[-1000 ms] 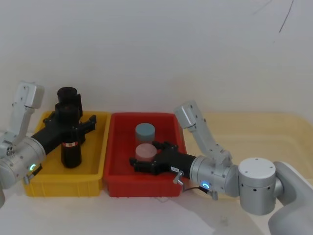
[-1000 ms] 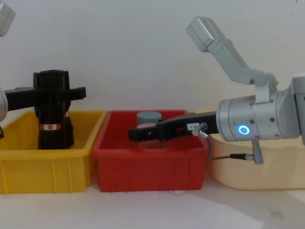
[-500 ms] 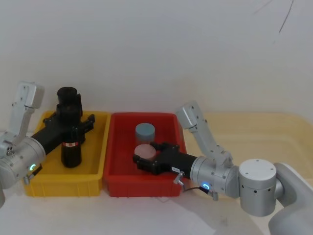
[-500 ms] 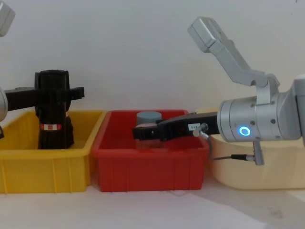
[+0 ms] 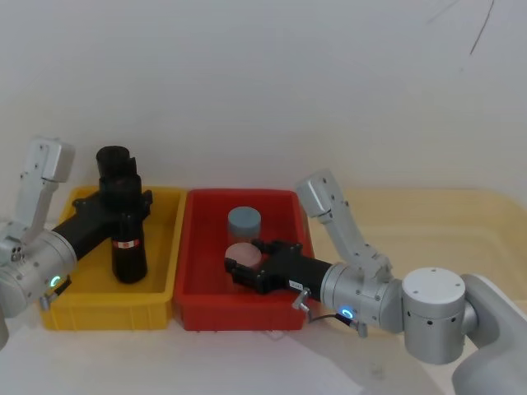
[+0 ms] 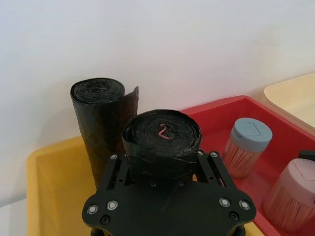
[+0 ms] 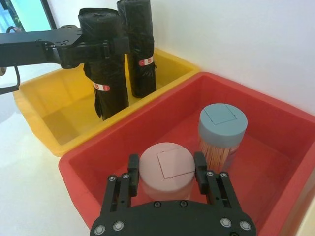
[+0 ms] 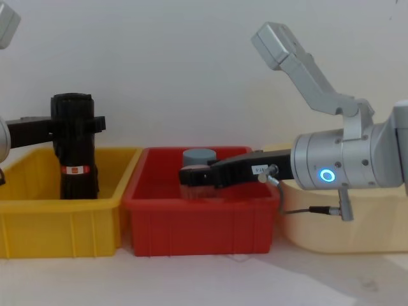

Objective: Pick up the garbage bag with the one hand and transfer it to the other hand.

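Quick status from where I'm standing: I'd call this the first half just about done, second half not started. The left gripper is still closing on the garbage bag, fingers around the upper part of the roll from both sides, so the top pokes up past them and the red-labelled lower half is below. From the wrist view the roll sits dead centre between the jaws. Whether its bottom end has cleared the floor of the yellow bin I honestly can't tell, the bin wall hides it from the side.

The twin roll stands just behind this one, beyond the fingertips, close to it but not in the grip.

What's left: finish the grip, lift it out, bring it across, hand it over. And the right gripper doesn't look ready for that. It's down in the red bin, well off to the side of the bag, with its fingers spread about as wide as the pink-lidded jar, one finger on each side of it. The grey-blue jar sits just past its fingertips.

So my guess is the receiving side has to back away from that jar and come up before any transfer happens. The bag itself is well apart from it, a whole bin over.
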`<action>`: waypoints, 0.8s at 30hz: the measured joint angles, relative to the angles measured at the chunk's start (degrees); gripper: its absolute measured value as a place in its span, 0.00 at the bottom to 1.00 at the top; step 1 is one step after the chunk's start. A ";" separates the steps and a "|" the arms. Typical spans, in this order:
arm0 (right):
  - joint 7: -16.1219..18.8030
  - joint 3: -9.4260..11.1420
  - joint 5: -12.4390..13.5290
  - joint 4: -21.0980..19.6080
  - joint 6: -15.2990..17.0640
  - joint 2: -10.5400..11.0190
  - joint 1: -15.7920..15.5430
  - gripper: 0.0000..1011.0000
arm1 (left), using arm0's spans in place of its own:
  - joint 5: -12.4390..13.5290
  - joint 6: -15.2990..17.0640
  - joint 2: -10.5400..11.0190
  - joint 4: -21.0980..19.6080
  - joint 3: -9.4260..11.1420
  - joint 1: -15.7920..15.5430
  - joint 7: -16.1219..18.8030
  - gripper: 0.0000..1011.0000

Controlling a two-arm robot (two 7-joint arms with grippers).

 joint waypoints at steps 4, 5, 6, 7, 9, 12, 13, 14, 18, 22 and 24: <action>-0.03 0.02 -0.02 0.00 -0.03 0.01 -0.02 0.65 | 0.00 0.00 0.00 0.00 0.00 0.00 0.00 0.47; -0.03 0.03 -0.03 0.00 -0.03 0.00 -0.02 0.65 | 0.00 0.00 0.00 0.00 0.00 0.00 0.00 0.47; -0.03 0.03 -0.03 0.00 -0.03 0.01 -0.03 0.65 | 0.00 0.00 0.00 0.00 0.00 0.00 0.00 0.46; -0.03 0.04 -0.04 0.00 -0.05 0.01 -0.03 0.65 | 0.00 0.00 0.00 0.00 0.00 0.00 0.00 0.45; -0.04 0.05 -0.05 0.00 -0.06 0.00 -0.04 0.65 | 0.00 0.00 0.00 0.00 0.00 0.00 0.00 0.45; -0.04 0.05 -0.06 0.00 -0.08 0.01 -0.05 0.65 | 0.00 0.00 0.00 0.00 0.00 0.00 0.00 0.43; -0.04 0.06 -0.06 0.00 -0.09 0.01 -0.06 0.65 | 0.00 0.00 0.00 0.00 0.00 0.00 0.00 0.43; -0.04 0.05 -0.06 0.00 -0.09 0.01 -0.06 0.65 | 0.00 0.00 0.00 0.00 0.00 0.00 0.00 0.43; -0.04 0.06 -0.06 0.00 -0.09 0.00 -0.06 0.65 | 0.00 0.00 0.00 0.00 0.00 0.00 0.00 0.43; -0.04 0.05 -0.06 0.00 -0.09 0.00 -0.06 0.65 | 0.00 0.00 0.00 0.00 0.00 0.00 0.00 0.43; -0.04 0.06 -0.06 0.00 -0.09 0.01 -0.06 0.65 | 0.00 0.00 0.00 0.01 0.00 0.00 0.00 0.43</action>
